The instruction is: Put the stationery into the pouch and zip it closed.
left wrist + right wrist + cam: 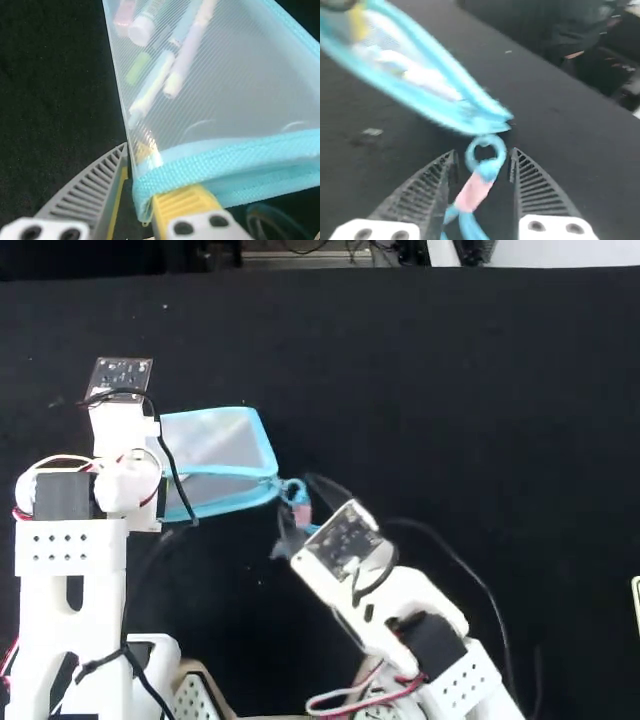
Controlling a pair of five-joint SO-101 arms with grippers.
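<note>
1. The filling looked done: the pens (165,75) lay inside the translucent pouch (215,455). The step in hand was therefore the zipping.
2. The pouch lay on the left half of the black table (450,390), well in from its far edge. Its teal zip band (225,155) ran along the side nearer the arms.
3. The left gripper (137,200) was clamped on the pouch's end beside the zip band, with the fabric pinched between the grey finger and the yellow pad. It seemed to serve as the anchor.
4. The right gripper (484,160) sat at the pouch's opposite corner with its jaws parted. The zipper pull ring (485,149) and its pink tag (472,192) lay between the jaws, and neither was squeezed.
5. In the right wrist view the two teal edges appeared to splay apart from that corner, so the mouth was probably not yet zipped.
6. The next move likely called for closing the right jaws on the ring or tag. The pull would then be drawn along the band toward the held end, while the left grip kept the pouch taut.
</note>
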